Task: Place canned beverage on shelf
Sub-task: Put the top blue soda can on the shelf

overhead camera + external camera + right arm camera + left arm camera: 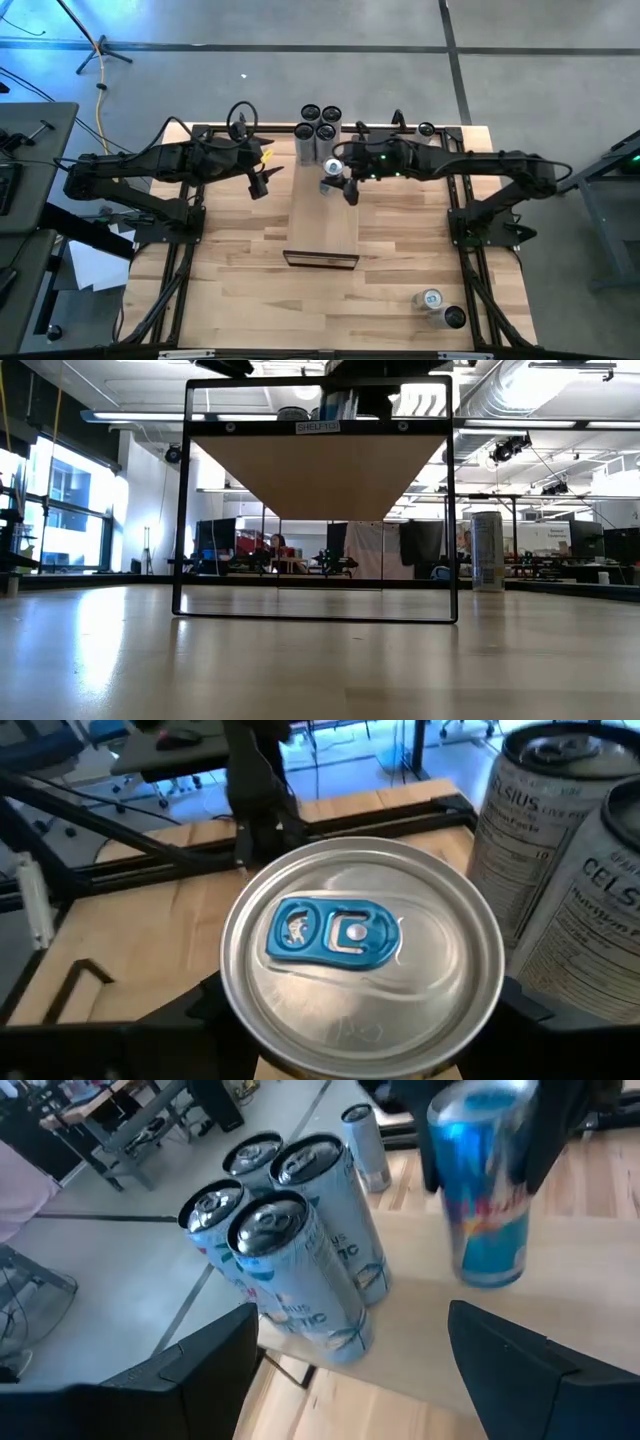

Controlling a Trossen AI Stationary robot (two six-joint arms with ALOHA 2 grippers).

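While four cans (318, 128) stand at the shelf's (322, 225) twelve-o'clock end, the right claw (339, 184) is clamped on a blue can (332, 168) over it, unreleased; the left claw (262, 182) waits apart at nine o'clock.

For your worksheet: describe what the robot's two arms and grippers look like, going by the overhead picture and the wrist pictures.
Both arms are black and jointed, with dark cables along them. The left gripper and right gripper each have two dark, flat, wedge-shaped fingers. Small green lights glow on the right arm.
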